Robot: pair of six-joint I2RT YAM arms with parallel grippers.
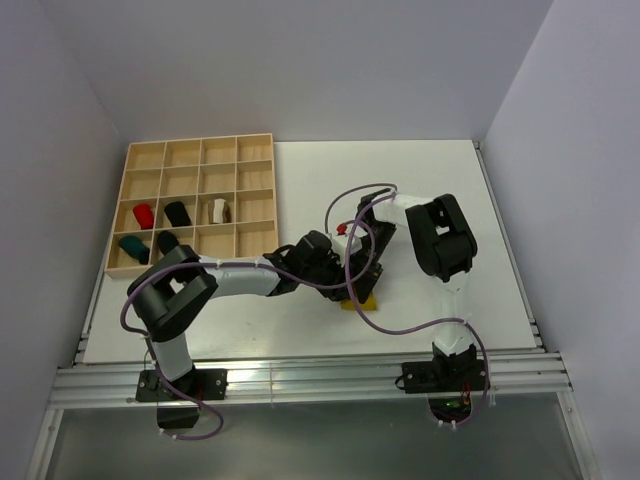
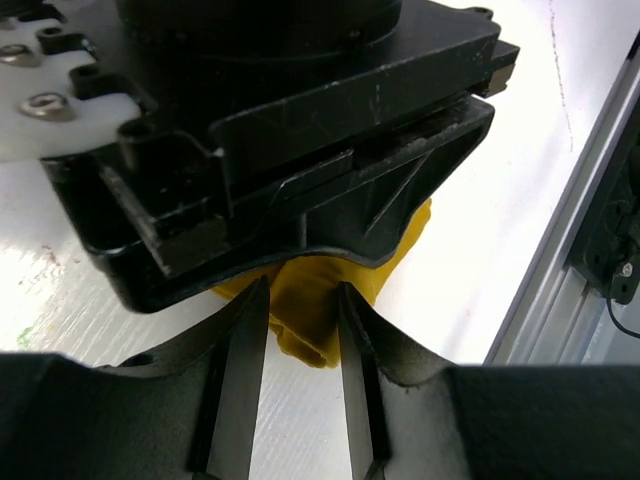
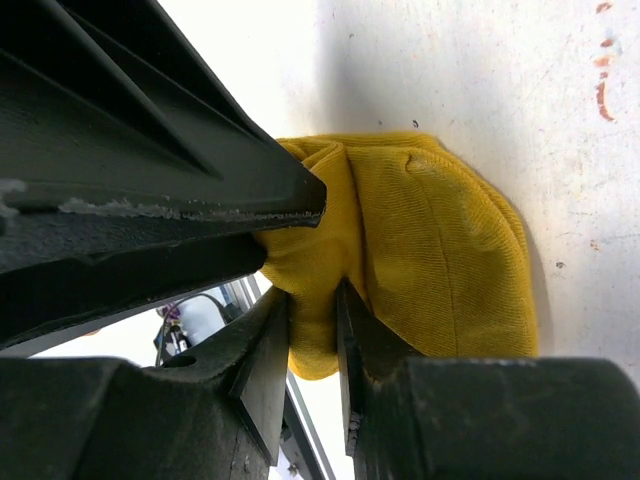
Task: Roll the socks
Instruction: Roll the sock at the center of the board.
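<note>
White tabletop [image 1: 450, 200] between plain pale walls, evenly lit.

Right gripper [image 3: 312, 305] nearly shut, pinching a thin fold of the mustard-yellow fabric sock [image 3: 440, 250] between its black fingers. Left gripper [image 2: 303, 300] about half parted, straddling the opposite bunched end of the same sock, with fabric filling the gap and touching both fingers [image 2: 245, 340]. Firmness of that second pinch not possible to judge. Probably held this way to anchor one end while turning the other over it, and to keep the soft strip from springing flat. Judged as mid-roll: bunched and doubled over, not yet a tidy stubby bundle.

Lies on the table toward the near edge, right under both wrists, with only a yellow corner showing from overhead.

Both wrists slanted well off straight down and crowded nose to nose, the right gripper's black housing directly over the left fingers. Left arm [image 1: 235, 275] stretched low and rightward from a folded elbow. Right arm [image 1: 445, 235] arched up and bent back toward the middle.

Farther out, at the back-left, a shallow wooden tray of square compartments [image 1: 200, 140]. Holds rolled socks: red [image 1: 144, 215], black [image 1: 178, 213] and white-and-brown [image 1: 219, 211] in one row, teal [image 1: 133, 245] and a dark one [image 1: 166, 242] in the nearest row. Well apart from the yellow sock.
</note>
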